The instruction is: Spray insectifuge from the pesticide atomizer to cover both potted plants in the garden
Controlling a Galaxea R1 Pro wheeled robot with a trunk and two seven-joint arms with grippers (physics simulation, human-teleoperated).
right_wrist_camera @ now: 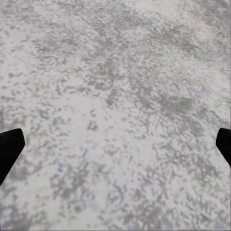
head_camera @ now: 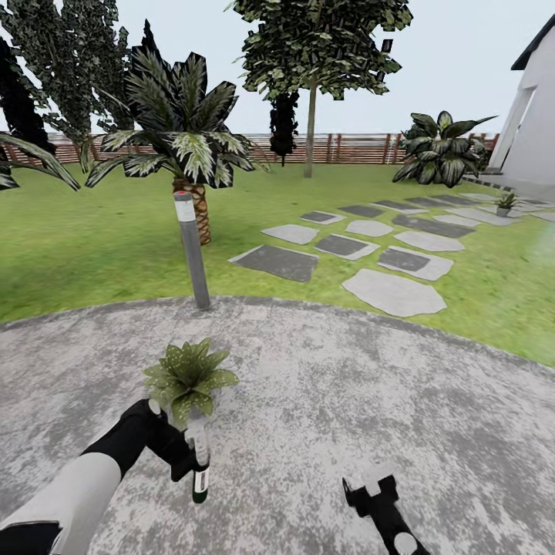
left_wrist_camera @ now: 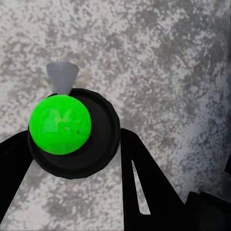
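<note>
Left claw [head_camera: 193, 455] clenched on the pesticide atomizer [head_camera: 200, 462], held over the round paved patch [head_camera: 347, 401], just on the robot's side of the near potted plant [head_camera: 189, 375]; the bottle's upper end meets the plant's leaves and its dark lower end hangs below the fingers. In the left wrist view the atomizer [left_wrist_camera: 72, 130] is seen end-on: dark round body with a bright green disc, pale nozzle beyond, black fingers [left_wrist_camera: 139, 178] on both sides of it. Right claw [head_camera: 371, 489] released, low over bare paving to the right of that plant; its two fingertips [right_wrist_camera: 9, 147] stand wide apart. Grey bollard [head_camera: 191, 250] stands behind the plant at the lawn edge, palm [head_camera: 181, 146] just behind it. Second potted plant [head_camera: 506, 202] far off to the right, on the stepping stones [head_camera: 393, 293].
</note>
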